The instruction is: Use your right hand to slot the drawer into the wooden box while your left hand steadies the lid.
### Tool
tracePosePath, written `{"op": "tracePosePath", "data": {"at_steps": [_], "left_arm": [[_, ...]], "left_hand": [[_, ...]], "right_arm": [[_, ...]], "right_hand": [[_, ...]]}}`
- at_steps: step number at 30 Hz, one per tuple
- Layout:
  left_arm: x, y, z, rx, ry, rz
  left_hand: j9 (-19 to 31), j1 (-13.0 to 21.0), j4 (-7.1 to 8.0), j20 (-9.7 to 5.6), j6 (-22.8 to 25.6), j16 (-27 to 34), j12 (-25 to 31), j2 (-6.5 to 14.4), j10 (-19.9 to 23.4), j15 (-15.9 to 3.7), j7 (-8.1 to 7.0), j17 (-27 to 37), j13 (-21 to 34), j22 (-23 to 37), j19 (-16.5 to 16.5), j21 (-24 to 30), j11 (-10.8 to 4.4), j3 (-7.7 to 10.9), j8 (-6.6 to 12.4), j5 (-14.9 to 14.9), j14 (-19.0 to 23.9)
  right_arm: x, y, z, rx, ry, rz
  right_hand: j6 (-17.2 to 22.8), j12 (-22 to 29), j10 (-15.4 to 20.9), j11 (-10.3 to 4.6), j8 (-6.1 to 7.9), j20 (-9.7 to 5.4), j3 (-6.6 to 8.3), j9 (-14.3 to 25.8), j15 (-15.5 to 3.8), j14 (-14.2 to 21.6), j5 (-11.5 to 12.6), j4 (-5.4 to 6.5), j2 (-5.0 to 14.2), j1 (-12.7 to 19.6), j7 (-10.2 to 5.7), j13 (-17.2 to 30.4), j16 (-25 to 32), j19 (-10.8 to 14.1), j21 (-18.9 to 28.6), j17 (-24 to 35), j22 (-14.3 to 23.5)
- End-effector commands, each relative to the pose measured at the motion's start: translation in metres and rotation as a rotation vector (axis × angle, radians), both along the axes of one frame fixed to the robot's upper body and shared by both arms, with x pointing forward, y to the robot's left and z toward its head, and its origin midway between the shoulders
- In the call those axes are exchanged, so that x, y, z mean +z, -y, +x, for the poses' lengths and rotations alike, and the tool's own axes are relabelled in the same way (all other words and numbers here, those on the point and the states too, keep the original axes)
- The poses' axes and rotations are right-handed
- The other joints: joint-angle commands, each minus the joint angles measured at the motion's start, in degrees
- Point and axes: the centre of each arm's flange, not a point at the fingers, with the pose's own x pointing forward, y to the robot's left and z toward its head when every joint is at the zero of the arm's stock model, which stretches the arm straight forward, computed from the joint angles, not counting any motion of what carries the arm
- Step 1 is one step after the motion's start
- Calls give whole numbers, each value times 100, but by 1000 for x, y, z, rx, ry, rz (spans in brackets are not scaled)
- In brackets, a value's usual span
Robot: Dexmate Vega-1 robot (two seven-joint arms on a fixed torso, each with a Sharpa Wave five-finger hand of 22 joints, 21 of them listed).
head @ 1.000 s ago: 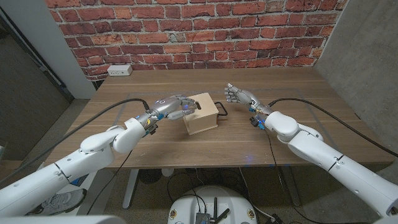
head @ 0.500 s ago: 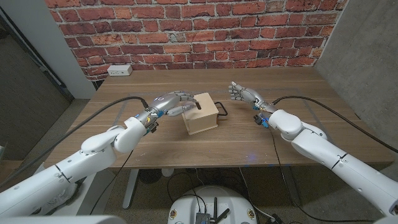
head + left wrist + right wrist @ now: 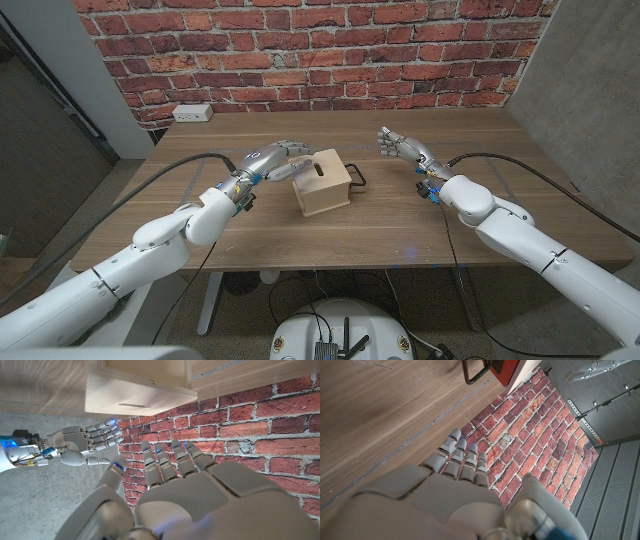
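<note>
A light wooden box [image 3: 326,187] stands mid-table, with a slot in its lid [image 3: 320,170]. The drawer's black handle [image 3: 356,176] sticks out of its right side, and the drawer front looks in line with that side. My left hand [image 3: 274,159] hovers just left of the box, fingers spread, holding nothing. In the left wrist view its fingers [image 3: 172,462] reach toward the box [image 3: 140,392] without touching it. My right hand [image 3: 401,148] stands open, palm upright, well to the right of the handle. The right wrist view shows this hand [image 3: 455,487] and the handle [image 3: 476,374] on a red drawer face.
The wooden table [image 3: 470,225] runs back to a brick wall. A white outlet box [image 3: 192,113] lies at its far left edge. Black cables trail along both forearms. Bare tabletop lies in front of and right of the box.
My left hand has drawn back off the box's lid toward the left. My right hand has moved right and farther back, away from the handle. The box has stayed put.
</note>
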Motion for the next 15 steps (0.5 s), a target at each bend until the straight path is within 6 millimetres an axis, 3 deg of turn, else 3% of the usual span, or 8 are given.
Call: {"op": "tracePosePath", "data": {"at_steps": [1,9,15], "left_arm": [[6,-9,12,-15,2,-97],[1,-7,24,-2,-18,-235],[-7,-3,30,25,-35,-360]], "left_hand": [[19,47,-35,-814,-44,-4,-6,218,-47,-863,13,2,14,8,60,16,14,40,-6,35,-16],[20,96,-104,-796,-99,-7,-8,217,-113,-810,56,-4,14,4,90,16,58,40,-11,37,-68],[21,122,-141,-778,-115,2,1,224,-131,-789,67,-5,15,2,117,18,49,34,-7,36,-74]], "right_arm": [[-2,14,-1,-38,24,71],[-4,25,0,-44,33,121],[-11,30,7,-27,18,172]], "right_hand": [[49,-10,-38,21,14,8,23,10,-3,-25,-19,-34,199,25,-40,14,-36,-13,1,3,7],[85,10,-4,27,20,-10,33,11,-76,-19,-24,-51,188,26,-39,14,-30,27,-16,-2,8],[107,8,-21,22,22,-3,48,11,-26,-94,-27,-55,189,23,-46,13,-63,-29,-62,-14,8]]}}
